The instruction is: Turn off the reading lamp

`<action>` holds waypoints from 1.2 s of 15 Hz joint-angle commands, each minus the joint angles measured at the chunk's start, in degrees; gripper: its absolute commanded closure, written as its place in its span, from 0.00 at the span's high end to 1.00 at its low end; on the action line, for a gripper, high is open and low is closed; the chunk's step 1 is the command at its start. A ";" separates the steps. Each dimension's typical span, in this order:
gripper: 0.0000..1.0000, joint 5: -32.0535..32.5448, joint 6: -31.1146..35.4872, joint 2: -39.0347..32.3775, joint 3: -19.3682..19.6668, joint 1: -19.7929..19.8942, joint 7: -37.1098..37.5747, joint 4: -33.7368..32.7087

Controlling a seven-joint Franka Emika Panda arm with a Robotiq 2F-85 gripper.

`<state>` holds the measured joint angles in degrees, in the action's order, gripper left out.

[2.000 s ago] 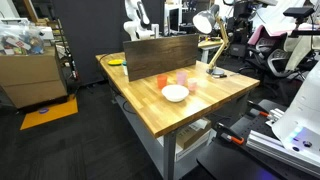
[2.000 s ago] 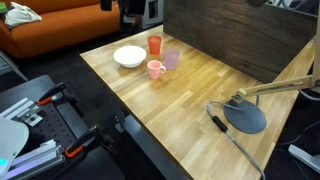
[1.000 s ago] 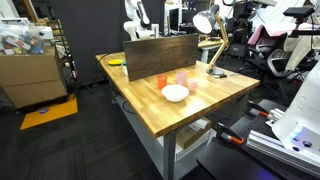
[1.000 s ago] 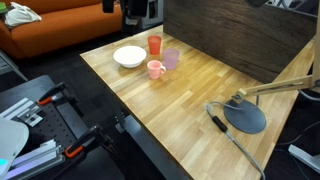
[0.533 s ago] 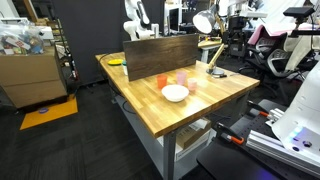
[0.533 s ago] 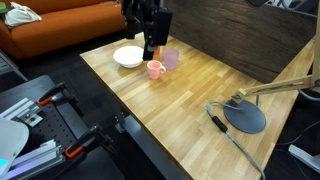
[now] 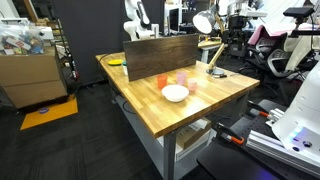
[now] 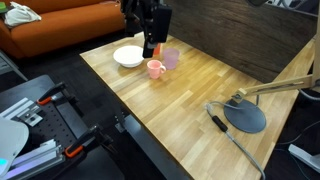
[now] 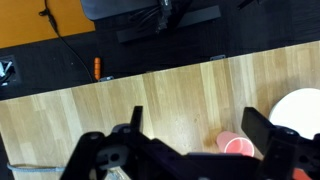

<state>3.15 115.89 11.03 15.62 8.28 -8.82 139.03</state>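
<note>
The hand (image 9: 195, 128) hung high over the table (image 9: 150, 100) with its two fingers (image 9: 134, 122) spread wide and nothing between them. In the wrist view a pink cup (image 9: 232, 144) sat at about 4 o'clock from the gap and the rim of a white bowl (image 9: 300, 110) at about 3 o'clock.

In an exterior view the hand (image 8: 150, 38) covered part of an orange cup (image 8: 155, 45). The pink cup (image 8: 155, 69) was at 6 o'clock below it, a lilac cup (image 8: 171, 60) at 5 o'clock and the white bowl (image 8: 129, 56) at 7 o'clock.

That was the change. A second before, the hand was a little higher and clear of the orange cup. Half a second before, the hand had come down, and since then it had barely shifted.

The reading lamp (image 8: 246, 115) stood well apart from the hand, at about 4 o'clock across the table, with its dark base near the corner and its wooden arm running out of frame. In an exterior view the reading lamp (image 7: 212, 45) rose by a dark wooden board (image 7: 160, 47), and its pale head looked bright, probably lit.

A small dark piece on the cord (image 8: 217, 123) lay just beside the base. It might be the switch, though I could not tell. The approach had only begun, and the hand had yet to cross towards the lamp.
</note>
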 commanded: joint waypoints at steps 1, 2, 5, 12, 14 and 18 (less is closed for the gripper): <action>1.00 -1.01 -0.03 -0.74 -1.11 0.97 -0.66 -0.69; 1.00 -1.08 1.45 -1.46 -1.13 0.99 -0.67 -1.10; 1.00 -0.01 5.89 -2.67 -0.53 1.97 -0.30 -1.82; 1.00 0.24 12.44 -5.10 1.84 6.23 0.16 -1.80; 1.00 0.23 12.73 -5.63 2.05 6.67 -0.01 -1.80; 1.00 0.23 12.68 -5.36 1.54 6.35 0.15 -1.79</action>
<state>3.44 128.64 5.68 17.74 14.06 -8.63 137.29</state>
